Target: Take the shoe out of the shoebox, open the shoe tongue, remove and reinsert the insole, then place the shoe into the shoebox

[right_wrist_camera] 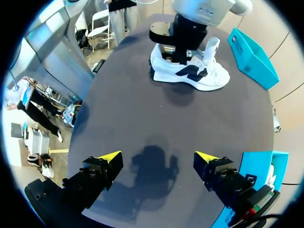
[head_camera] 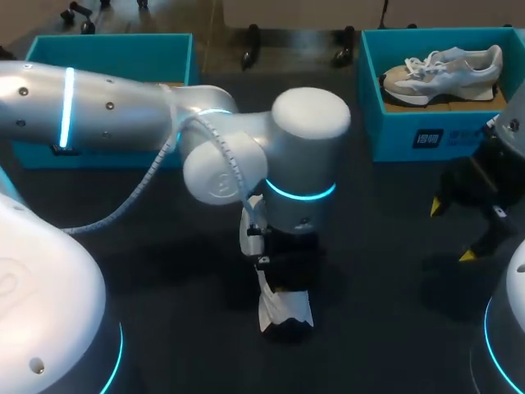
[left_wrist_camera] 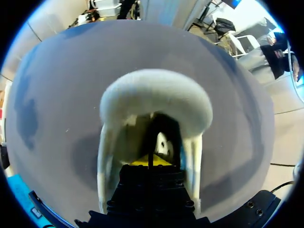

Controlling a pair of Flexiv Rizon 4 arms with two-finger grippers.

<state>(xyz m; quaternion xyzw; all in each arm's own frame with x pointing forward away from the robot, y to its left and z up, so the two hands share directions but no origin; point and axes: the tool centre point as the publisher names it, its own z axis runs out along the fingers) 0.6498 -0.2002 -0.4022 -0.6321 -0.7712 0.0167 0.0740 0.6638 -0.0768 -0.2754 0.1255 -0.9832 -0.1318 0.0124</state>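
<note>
Head view, both wrist views: one shoe on the table, left gripper inside it

Left arm: entered from the left and extended past the middle, wrist turned straight down over a white shoe (head_camera: pixel 285 318) lying on the dark table (head_camera: pixel 164 271). The left gripper (left_wrist_camera: pixel 149 160) is sunk into the shoe's opening and ringed by the padded collar. Its yellow tips are pressed together; whether anything is pinched between them cannot be told. The tongue (right_wrist_camera: pixel 213 46) is raised beside the gripper.

Right arm: held low at the right, just in front of the shoebox (head_camera: pixel 394 135). The right gripper (right_wrist_camera: pixel 157 159) is spread wide above bare table, nothing held.

Shoebox: a second shoe (head_camera: pixel 443 70) is contained. Another teal box (head_camera: pixel 107 49) is set far left.
</note>
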